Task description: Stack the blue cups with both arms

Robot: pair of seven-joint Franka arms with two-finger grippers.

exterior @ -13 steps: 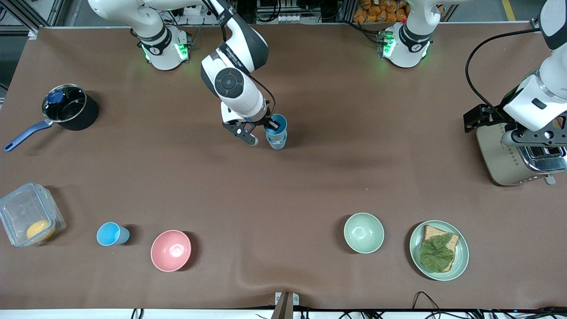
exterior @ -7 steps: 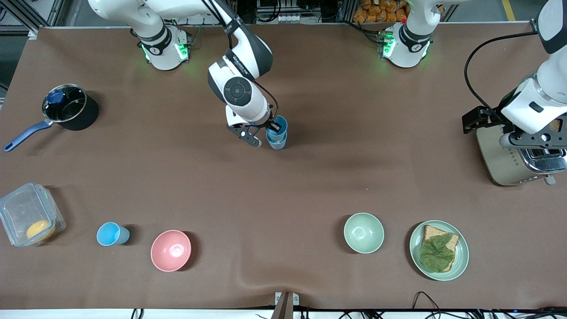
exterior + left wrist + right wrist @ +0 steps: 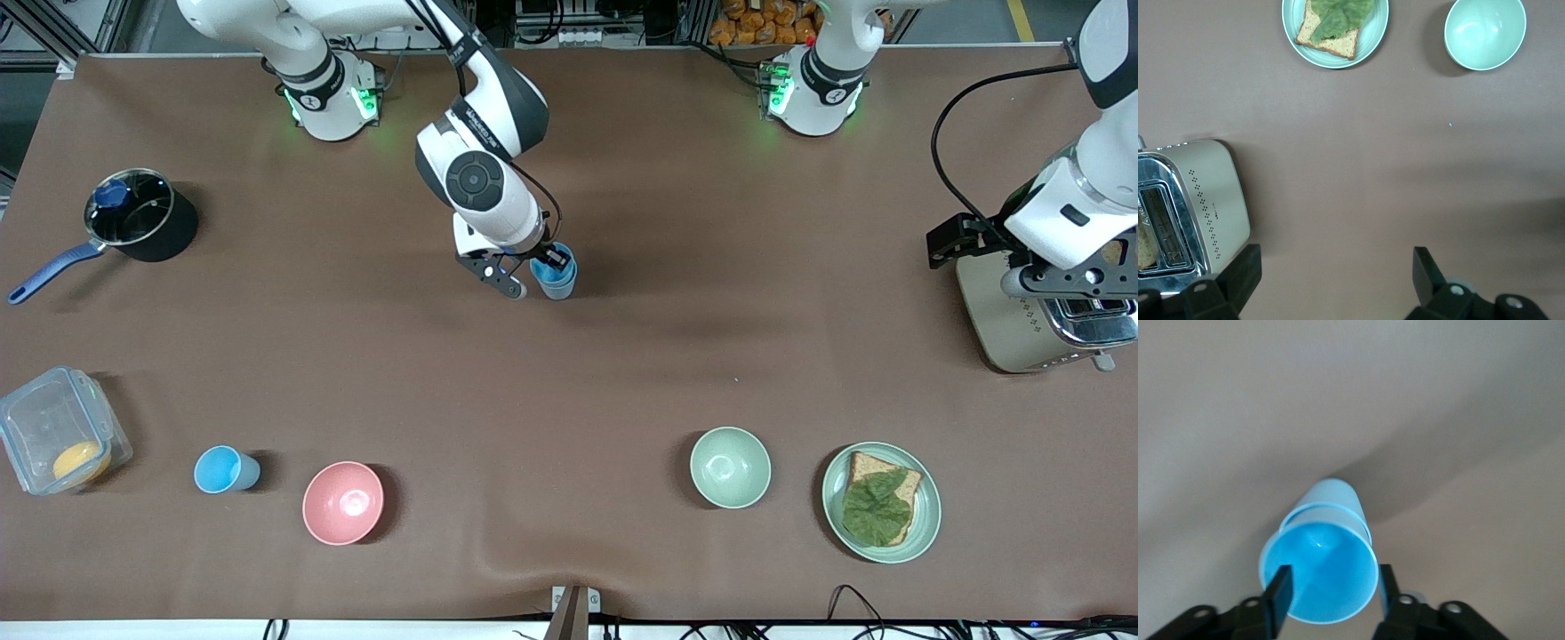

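Two blue cups (image 3: 555,276) stand nested, one inside the other, in the middle of the table toward the arms' bases. In the right wrist view the upper cup (image 3: 1319,570) sits deep in the lower cup (image 3: 1333,495). My right gripper (image 3: 532,272) hangs just over the stack, open. One of its fingers (image 3: 1277,592) is over the upper cup's mouth and the other is just outside the rim. A third blue cup (image 3: 222,469) stands beside the pink bowl (image 3: 343,502). My left gripper (image 3: 1331,280) waits open over the toaster (image 3: 1022,320).
A pale green bowl (image 3: 730,467) and a plate with toast and lettuce (image 3: 881,502) lie near the front camera. A black saucepan (image 3: 140,216) and a clear food box (image 3: 58,431) are at the right arm's end of the table.
My right gripper sank a little with the upper cup, which now sits deeper in the lower one, and its jaws have opened off the rim. The left arm barely shifted.
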